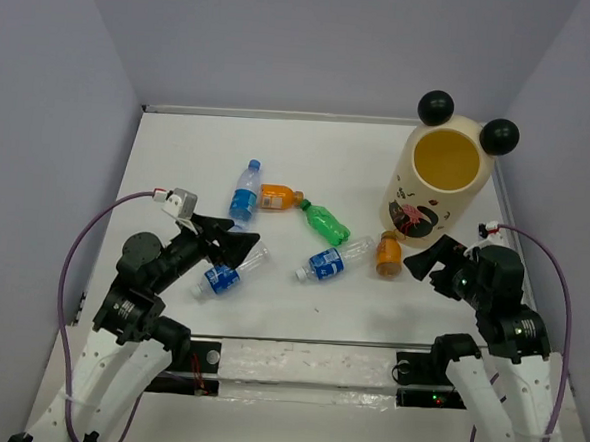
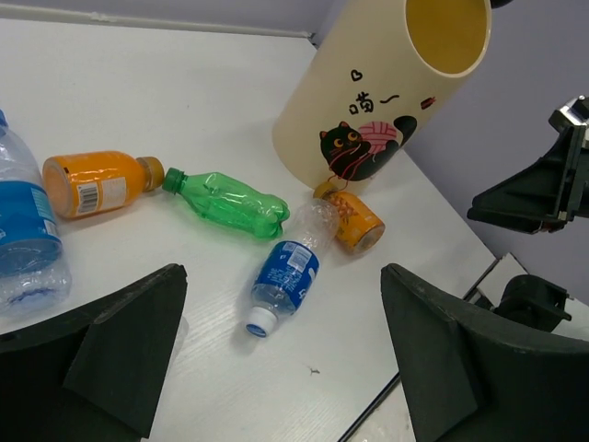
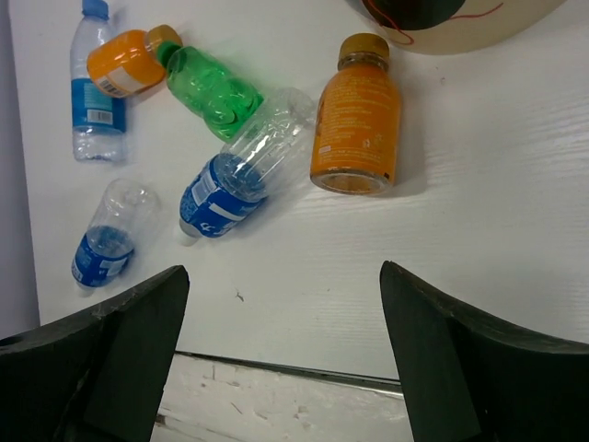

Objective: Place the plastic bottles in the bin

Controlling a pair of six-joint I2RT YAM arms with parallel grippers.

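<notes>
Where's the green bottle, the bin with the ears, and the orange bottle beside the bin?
green bottle [image 3: 213,90]: right wrist view, middle of its body.
bin [image 1: 407,188]: top external view, cream side wall below the rim.
orange bottle [image 3: 357,115]: right wrist view, on its label, lying next to the bin.

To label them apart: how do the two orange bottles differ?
The near orange bottle lies with its cap toward the bin; the far orange bottle lies cap to cap with the green bottle. The far one shows a white barcode patch, the near one only orange print. Both lie on their sides.
</notes>
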